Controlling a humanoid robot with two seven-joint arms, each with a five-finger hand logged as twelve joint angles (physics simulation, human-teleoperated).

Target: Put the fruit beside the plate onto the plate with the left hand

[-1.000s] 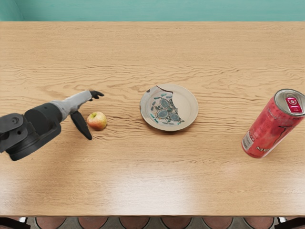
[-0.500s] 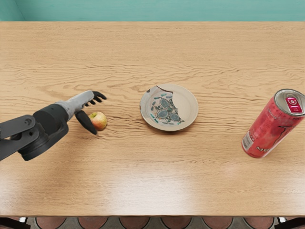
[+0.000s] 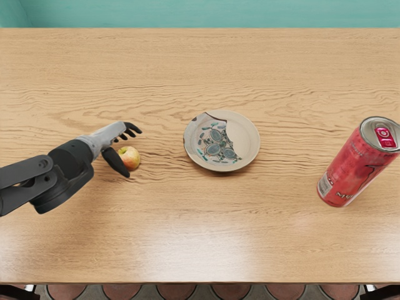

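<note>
The left arm (image 3: 25, 181) is dark charcoal, built of flat, slab-like links that end in a fat, rounded drum of a joint. Beyond it the left hand (image 3: 106, 136) wears a smooth pale-grey shell, while its fingers (image 3: 132, 130) and thumb (image 3: 116, 162) are black and blunt-tipped.

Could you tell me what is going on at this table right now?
The robot's left hand is at the apple, which lies on the table left of the plate. The thumb sits by the apple's left side and the fingers are spread beyond it, so nothing is gripped yet. The plate holds no fruit. A red can stands far off to the right, untouched.
</note>
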